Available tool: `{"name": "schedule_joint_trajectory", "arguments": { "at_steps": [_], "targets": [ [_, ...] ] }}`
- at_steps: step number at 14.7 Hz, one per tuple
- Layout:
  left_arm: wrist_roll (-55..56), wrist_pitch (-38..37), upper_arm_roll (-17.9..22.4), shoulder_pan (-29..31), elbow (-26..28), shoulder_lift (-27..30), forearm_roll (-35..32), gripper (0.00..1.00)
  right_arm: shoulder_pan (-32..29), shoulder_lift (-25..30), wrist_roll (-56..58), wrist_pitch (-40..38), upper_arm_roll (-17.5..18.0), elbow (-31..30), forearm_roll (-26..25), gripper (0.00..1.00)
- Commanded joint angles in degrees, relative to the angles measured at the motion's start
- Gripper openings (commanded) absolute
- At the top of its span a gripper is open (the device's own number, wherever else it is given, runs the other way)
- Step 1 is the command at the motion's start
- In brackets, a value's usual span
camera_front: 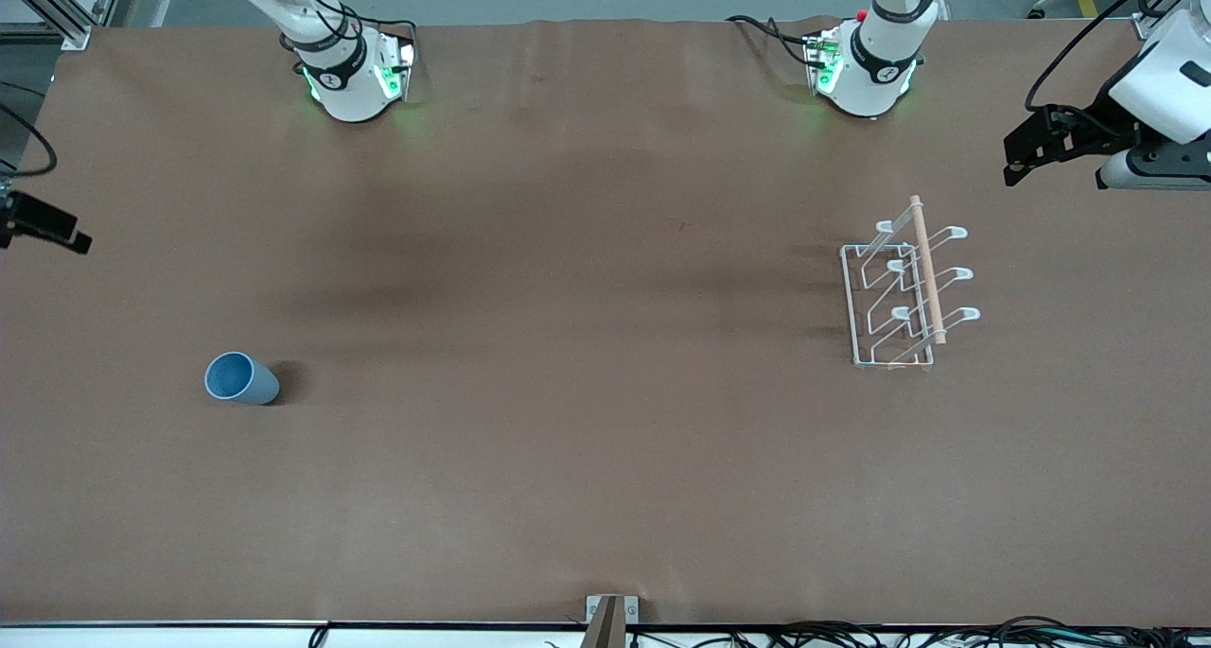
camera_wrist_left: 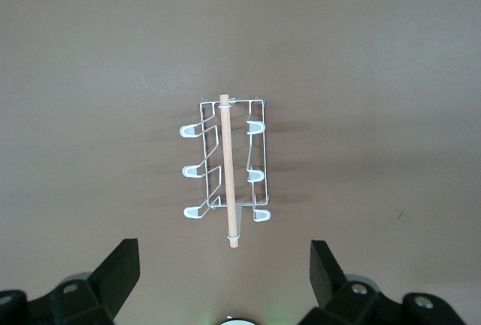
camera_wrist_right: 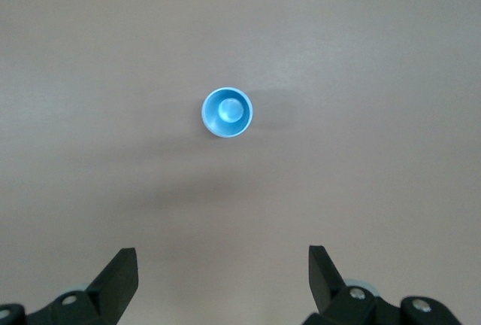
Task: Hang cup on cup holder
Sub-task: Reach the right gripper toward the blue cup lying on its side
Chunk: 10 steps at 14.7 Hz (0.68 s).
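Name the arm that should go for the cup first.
Right. The cup stands upright at the right arm's end of the table, under the open right gripper. The open left gripper hangs above the cup holder.

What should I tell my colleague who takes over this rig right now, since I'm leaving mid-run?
Left end effector: open, empty, high over the rack.
Right end effector: open, empty, high over the cup.
Cup: standing upright, mouth up, on the table toward the right arm's end.
Rack: toward the left arm's end, all prongs bare.
Done: nothing yet.
Left: grasp the cup, carry it to the rack, hang it on a prong.
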State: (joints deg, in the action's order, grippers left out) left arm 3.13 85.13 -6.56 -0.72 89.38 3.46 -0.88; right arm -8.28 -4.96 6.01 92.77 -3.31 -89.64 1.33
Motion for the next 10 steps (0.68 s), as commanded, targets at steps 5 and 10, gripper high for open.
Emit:
{"name": "schedule_joint_trajectory", "arguments": {
  "at_steps": [5, 10],
  "targets": [
    [-1.11, -1.19, 0.15, 0.20, -1.58, -1.00, 0.61, 1.00, -2.09, -12.86, 3.31, 11.10, 0.58, -1.68, 0.95, 0.98],
    [-1.11, -1.19, 0.06, 0.28, -1.58, -1.79, 0.70, 1.00, -3.76, -22.01, 6.38, 20.15, 0.67, -1.68, 4.02, 0.98]
  ]
}}
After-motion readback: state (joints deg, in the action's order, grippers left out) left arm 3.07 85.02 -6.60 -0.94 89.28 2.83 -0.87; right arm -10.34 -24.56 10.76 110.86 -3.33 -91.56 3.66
